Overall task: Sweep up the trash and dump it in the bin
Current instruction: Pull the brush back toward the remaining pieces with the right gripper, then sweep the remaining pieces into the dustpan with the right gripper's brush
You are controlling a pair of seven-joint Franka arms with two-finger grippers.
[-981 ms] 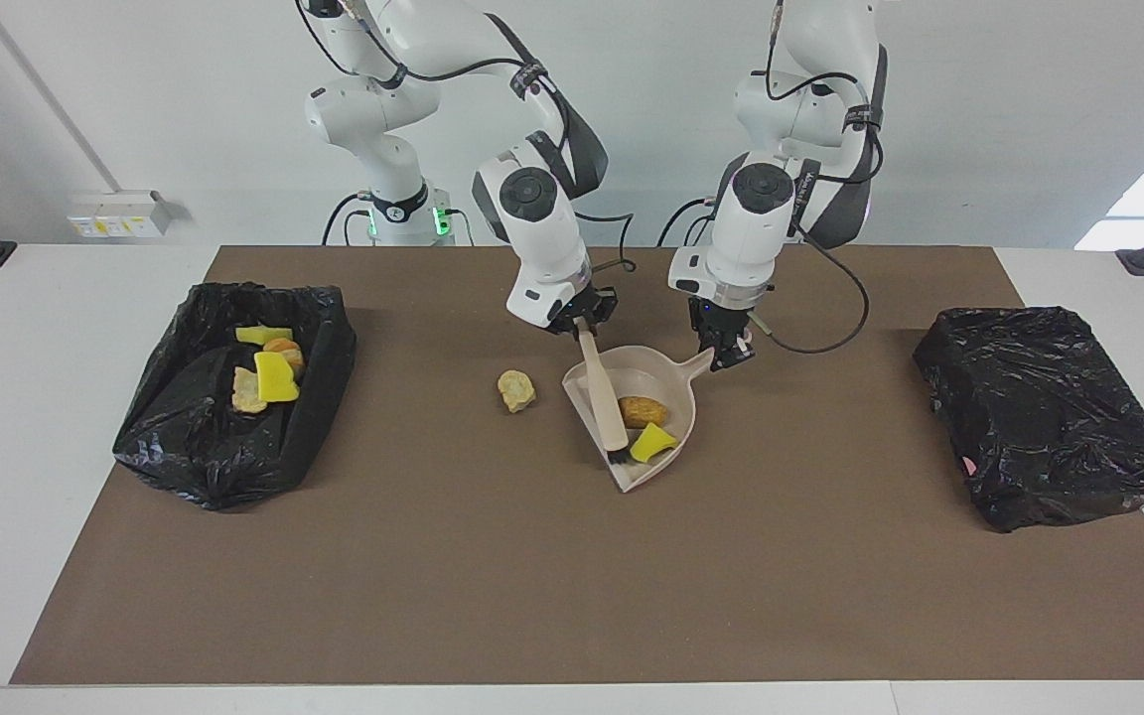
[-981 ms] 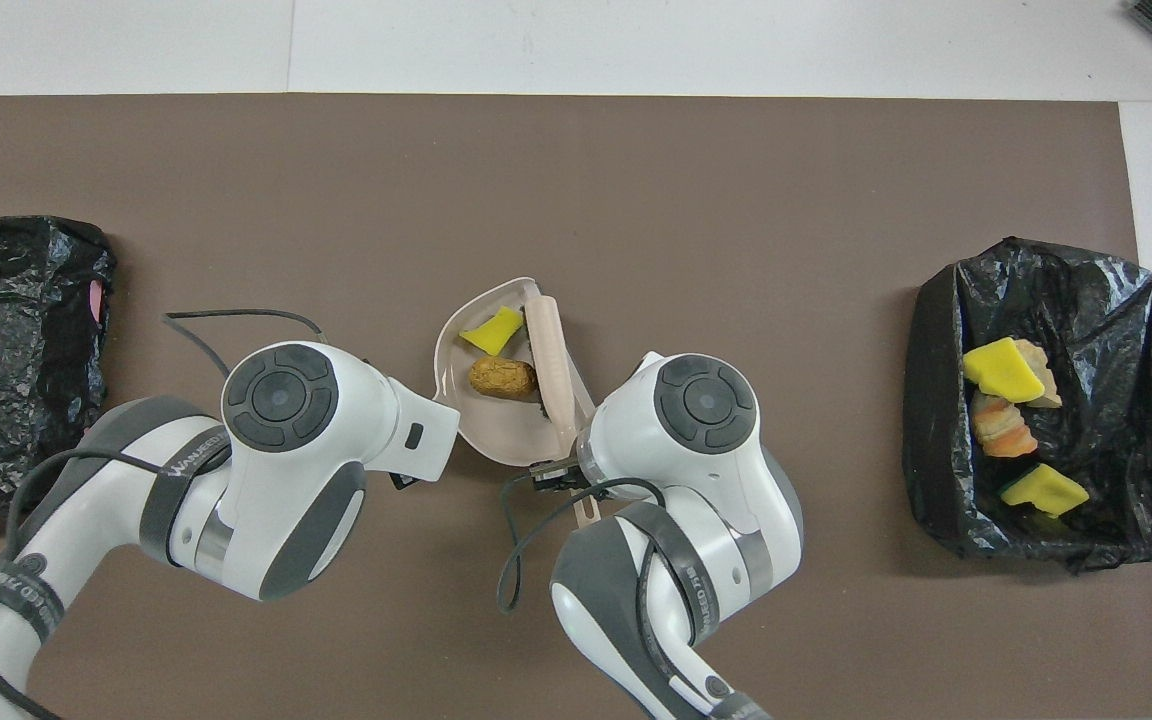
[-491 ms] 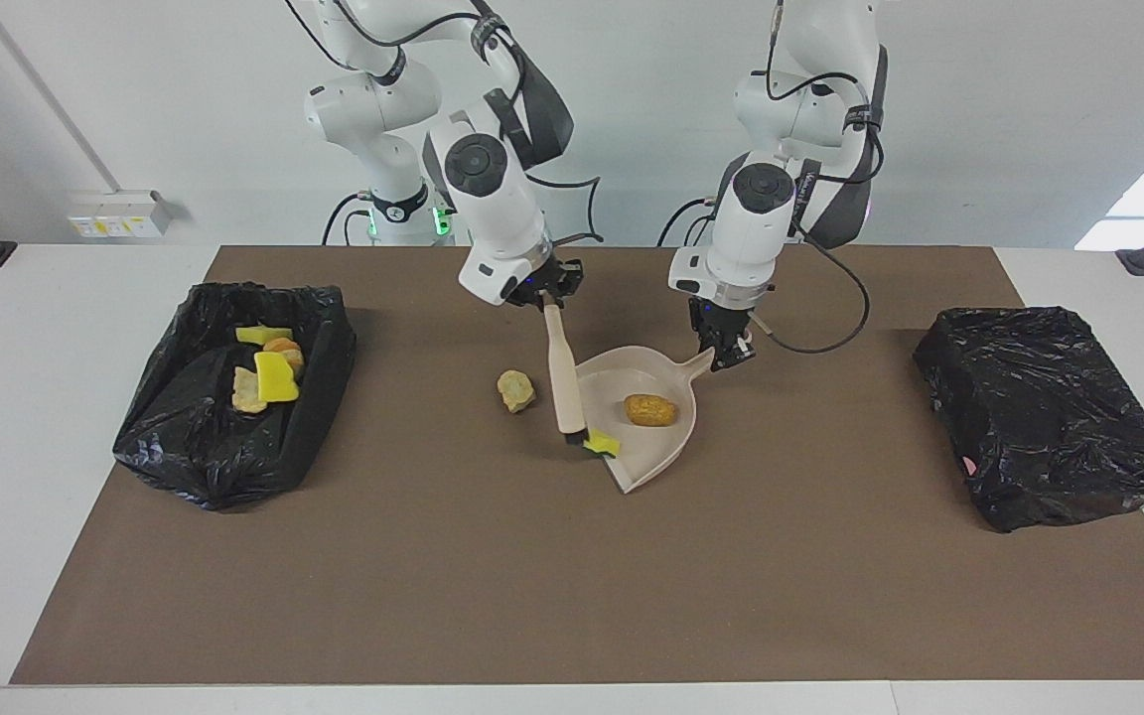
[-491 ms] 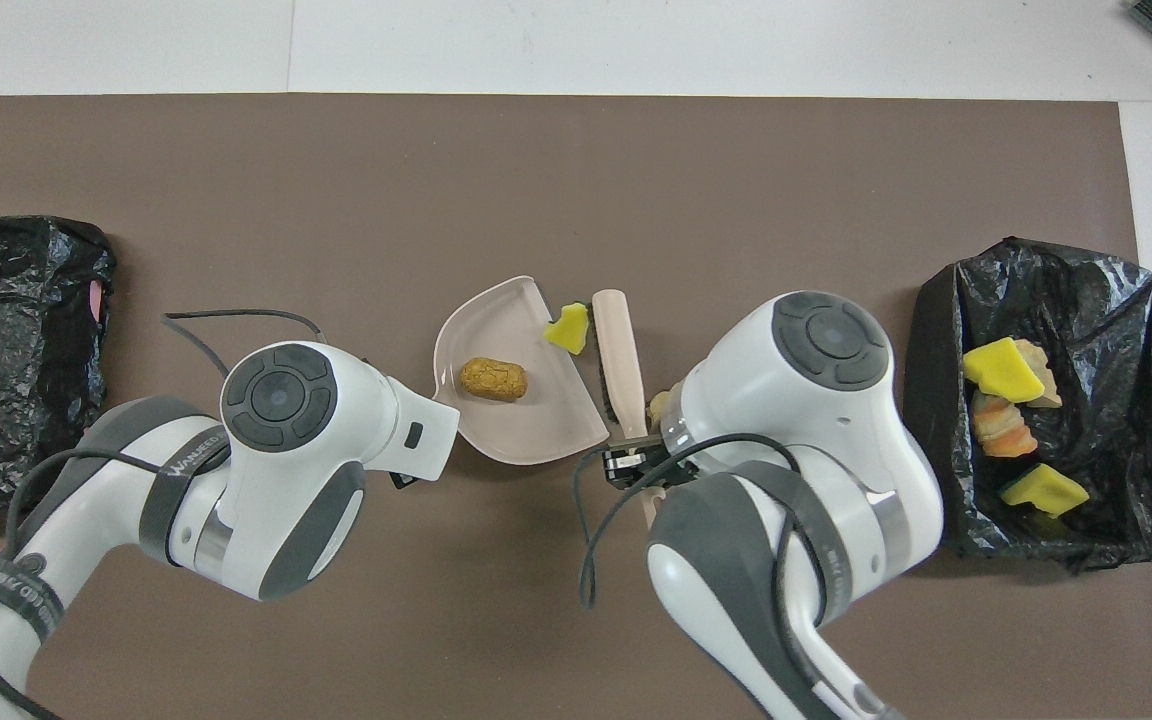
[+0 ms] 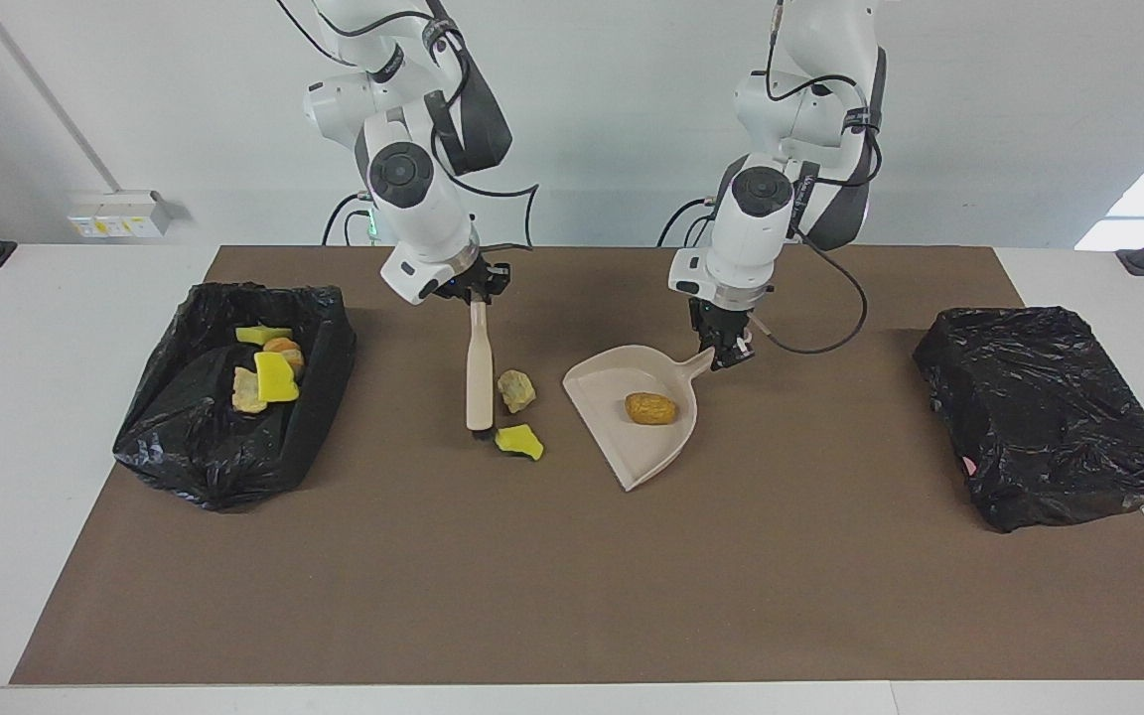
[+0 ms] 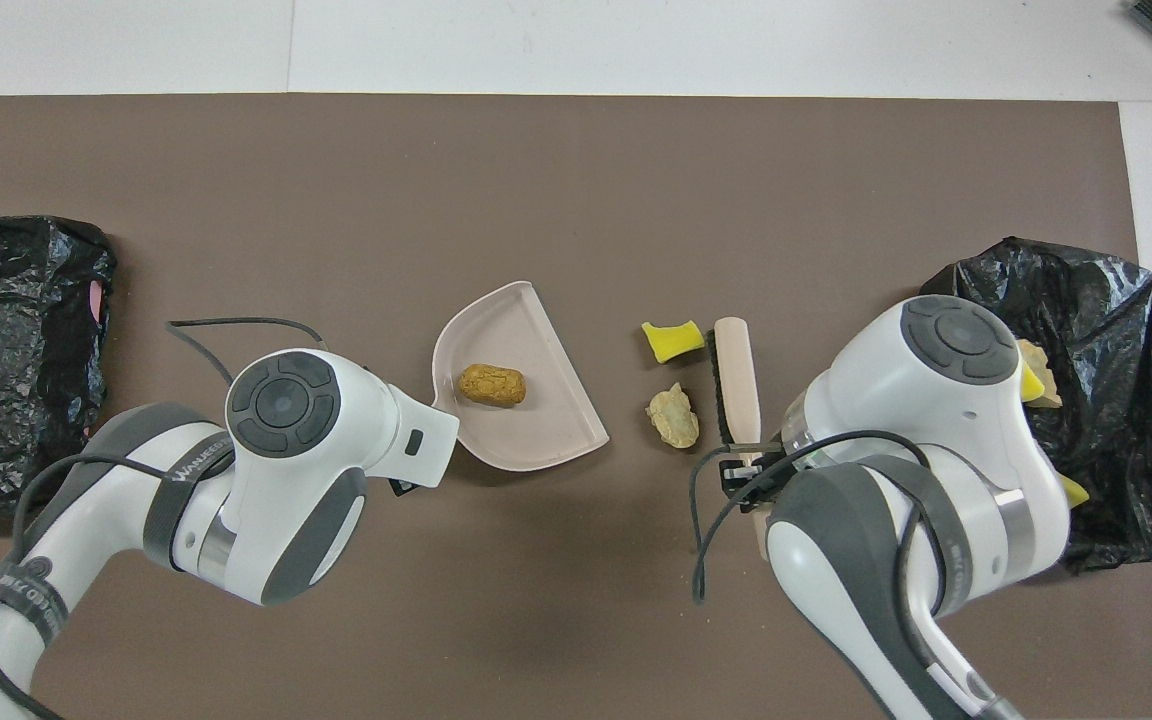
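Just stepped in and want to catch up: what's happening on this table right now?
Two arms are sweeping scraps. The right gripper holds a brush, its bristles down beside a yellow sponge piece and a tan lump on the mat. The left gripper grips the handle of a dustpan, which holds one brown lump. Several scraps already lie in the open bin bag at the right arm's end.

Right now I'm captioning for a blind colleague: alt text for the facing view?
The right tool holds a brush beside two loose scraps; the left tool holds a dustpan carrying one tan lump. A black-lined bin holds more scraps.
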